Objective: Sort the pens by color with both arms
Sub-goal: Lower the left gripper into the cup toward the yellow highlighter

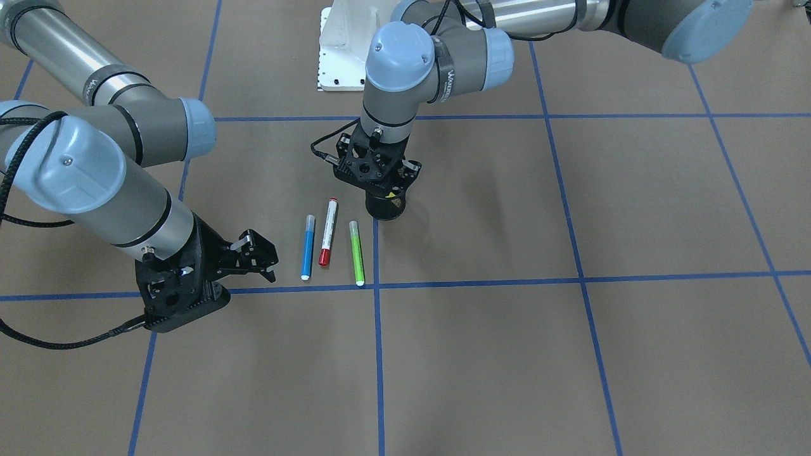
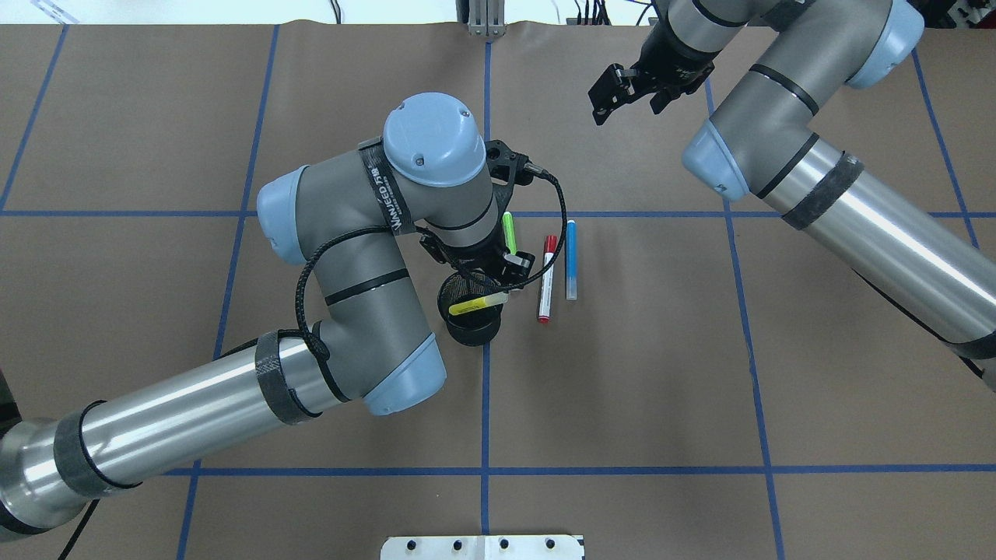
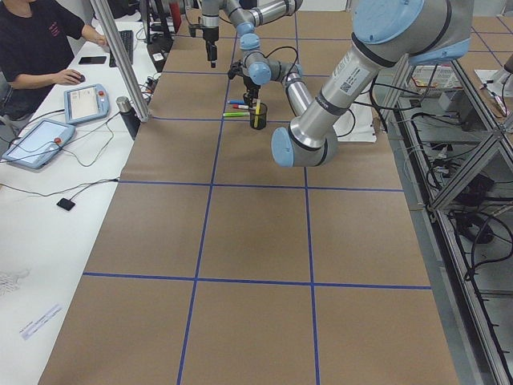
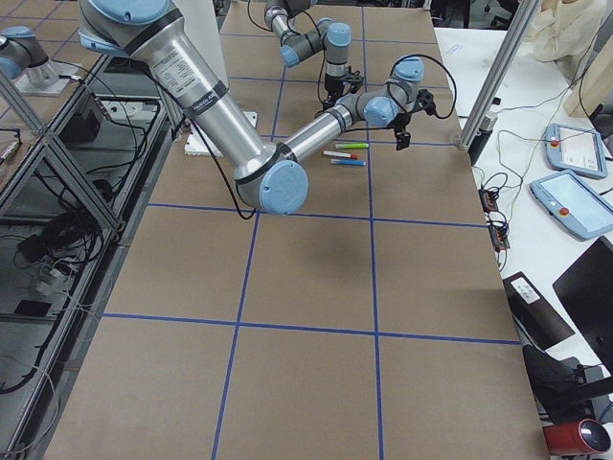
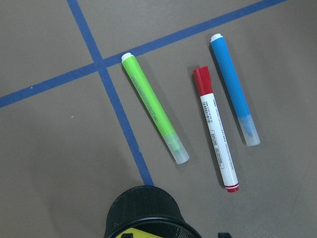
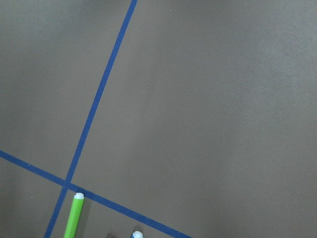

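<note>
**Yellow pen at the cup: notes for the drop**

**Item 1, yellow pen (image 2: 478, 303).** It leans in the mouth of the black mesh cup (image 2: 469, 333). One end is down inside and the other sits at the rim, right under the left gripper (image 2: 510, 266). That gripper's fingers are part open and do not pinch the pen.

**Item 2, the row.** The green pen (image 1: 357, 252), the white pen (image 1: 328, 231) with red cap and the blue pen (image 1: 308, 247) lie flat on the worktop (image 2: 622, 373). They are side by side, roughly parallel and not touching. In the overhead view they lie just right of the cup, with green nearest it and blue farthest.

**Item 3, right gripper (image 1: 266, 258).** Its fingers are spread and it holds nothing. It hovers off the far end of the row, on the blue pen's side.

**Handling, as judged.** The step in hand looks like seating the yellow pen in the cup.
- Leave the pen only when the lower end is well inside the mesh.
- Lift the left wrist straight up afterwards. A sideways pull could drag the light cup or tip it onto the green pen beside it.
- Hold the right arm off until the left is clear.
- Then send the right gripper to the blue pen, the nearest one to it, and close across the middle of the barrel so the neighbouring white pen is not nudged.
</note>
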`<state>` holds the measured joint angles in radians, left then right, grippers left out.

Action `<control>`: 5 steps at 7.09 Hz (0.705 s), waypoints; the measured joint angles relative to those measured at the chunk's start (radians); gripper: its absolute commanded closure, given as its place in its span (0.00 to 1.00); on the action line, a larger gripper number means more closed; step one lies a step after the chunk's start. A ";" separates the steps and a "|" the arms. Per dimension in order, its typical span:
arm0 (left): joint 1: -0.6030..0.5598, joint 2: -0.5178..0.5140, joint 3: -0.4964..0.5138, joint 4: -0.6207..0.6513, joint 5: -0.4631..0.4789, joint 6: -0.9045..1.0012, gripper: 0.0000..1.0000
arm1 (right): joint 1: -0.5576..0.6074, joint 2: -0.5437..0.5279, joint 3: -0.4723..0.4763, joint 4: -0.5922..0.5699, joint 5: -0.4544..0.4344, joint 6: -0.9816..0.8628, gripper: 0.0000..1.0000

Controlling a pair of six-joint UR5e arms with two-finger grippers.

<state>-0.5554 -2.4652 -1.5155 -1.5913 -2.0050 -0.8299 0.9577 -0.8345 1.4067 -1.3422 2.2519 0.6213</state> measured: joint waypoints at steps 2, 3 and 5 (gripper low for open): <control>-0.008 0.000 -0.014 0.025 0.000 0.002 0.35 | -0.002 0.000 0.000 0.000 0.000 0.000 0.01; -0.007 0.000 -0.018 0.030 0.000 0.009 0.35 | -0.003 0.000 0.000 0.000 0.000 0.000 0.01; 0.013 0.000 -0.019 0.033 0.016 0.042 0.35 | -0.004 0.000 0.000 0.000 0.000 0.000 0.01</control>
<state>-0.5423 -2.4653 -1.5348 -1.5587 -1.9894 -0.7877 0.9542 -0.8340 1.4069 -1.3422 2.2519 0.6213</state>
